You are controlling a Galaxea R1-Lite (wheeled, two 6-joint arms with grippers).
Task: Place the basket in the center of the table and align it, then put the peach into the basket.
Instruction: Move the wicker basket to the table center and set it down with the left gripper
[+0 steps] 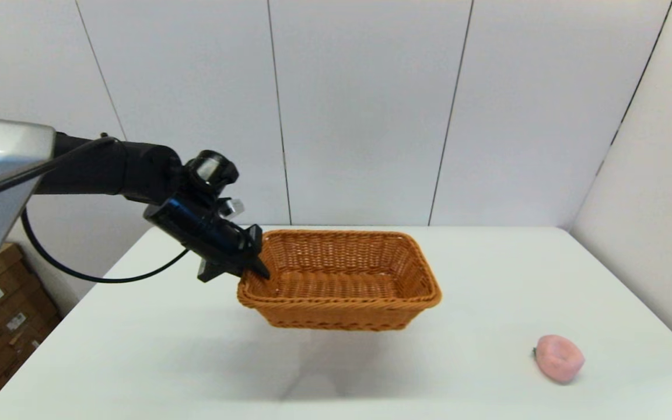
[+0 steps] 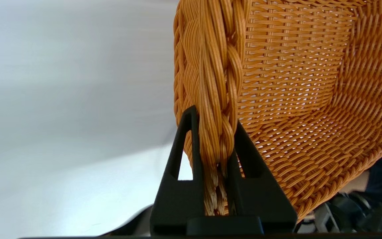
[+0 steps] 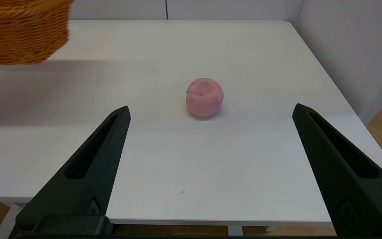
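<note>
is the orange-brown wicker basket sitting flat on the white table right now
No, the left gripper clamps the orange-brown woven wicker basket by its braided rim and holds it above the white table.

Black jointed left arm (image 1: 108,169), silver-grey shoulder casing, looping black cable (image 1: 79,268), long triangular black slotted gripper fingers (image 3: 88,176)

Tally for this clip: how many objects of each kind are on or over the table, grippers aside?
Baskets: 1, the basket, held off the table by the left gripper clamped on its rim.
Fruit: 1, the peach, lying on the table ahead of the open right gripper.
Total: 2
</note>
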